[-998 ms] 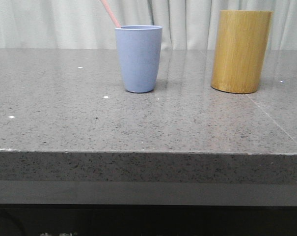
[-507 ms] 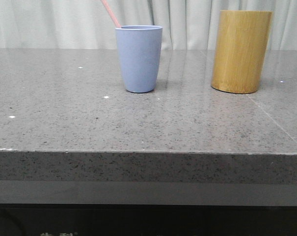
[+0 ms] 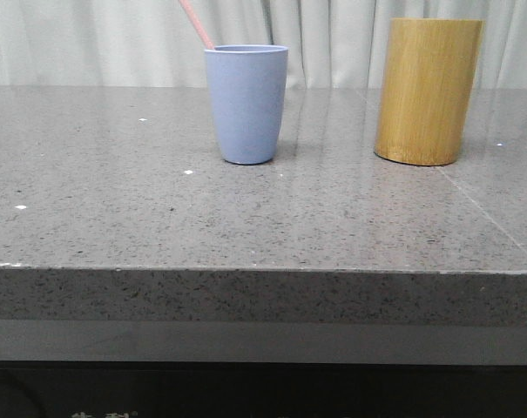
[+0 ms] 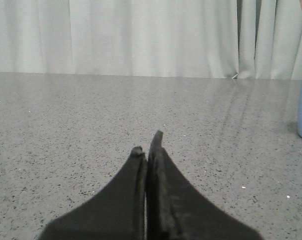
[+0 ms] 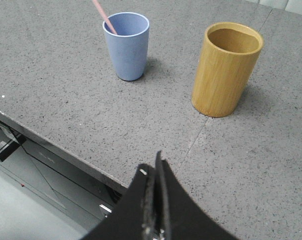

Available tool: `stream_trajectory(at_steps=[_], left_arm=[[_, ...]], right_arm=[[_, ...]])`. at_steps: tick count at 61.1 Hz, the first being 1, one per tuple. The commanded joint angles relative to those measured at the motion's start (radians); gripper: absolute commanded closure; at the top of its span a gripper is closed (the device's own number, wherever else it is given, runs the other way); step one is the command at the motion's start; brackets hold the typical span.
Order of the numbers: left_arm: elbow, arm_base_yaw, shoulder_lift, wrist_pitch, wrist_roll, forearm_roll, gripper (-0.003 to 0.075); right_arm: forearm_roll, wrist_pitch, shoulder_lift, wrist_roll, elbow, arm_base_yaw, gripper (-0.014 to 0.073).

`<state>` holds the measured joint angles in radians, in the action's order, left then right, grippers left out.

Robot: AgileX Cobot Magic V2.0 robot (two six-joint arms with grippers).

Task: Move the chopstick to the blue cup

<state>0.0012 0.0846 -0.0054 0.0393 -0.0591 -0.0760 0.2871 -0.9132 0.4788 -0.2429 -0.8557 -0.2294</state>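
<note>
Standing upright on the grey stone table [image 3: 115,209], the blue cup [image 3: 246,104] holds the chopstick [image 3: 195,23], which leans out over the rim on the side away from the bamboo cylinder [image 3: 427,91]. Cup and cylinder are well apart. Left gripper [image 4: 147,150]: fingers pressed together, empty. Right gripper [image 5: 153,172]: fingers pressed together, empty, above the table edge nearest the cylinder.

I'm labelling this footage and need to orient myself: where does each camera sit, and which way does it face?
Front view: low at the table edge, facing forward at the blue cup, chopstick and bamboo cylinder.
Left wrist view: low over the table, facing the curtain; the shut left end effector shows.
Right wrist view: high, looking down at both containers; the shut right end effector shows.
All three views share the cup holding the chopstick.
</note>
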Motion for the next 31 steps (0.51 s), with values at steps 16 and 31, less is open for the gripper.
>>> stream_trajectory(at_steps=[16,31], left_arm=[[0.009,-0.002,-0.024,-0.084,0.009,-0.002,0.0739],[0.009,-0.002,-0.024,-0.084,0.009,-0.002,0.0739]], right_arm=[[-0.013,0.207,-0.052,-0.005,0.069,0.064,0.0662],[-0.011,0.602,-0.259,-0.005,0.44,0.191,0.0662]])
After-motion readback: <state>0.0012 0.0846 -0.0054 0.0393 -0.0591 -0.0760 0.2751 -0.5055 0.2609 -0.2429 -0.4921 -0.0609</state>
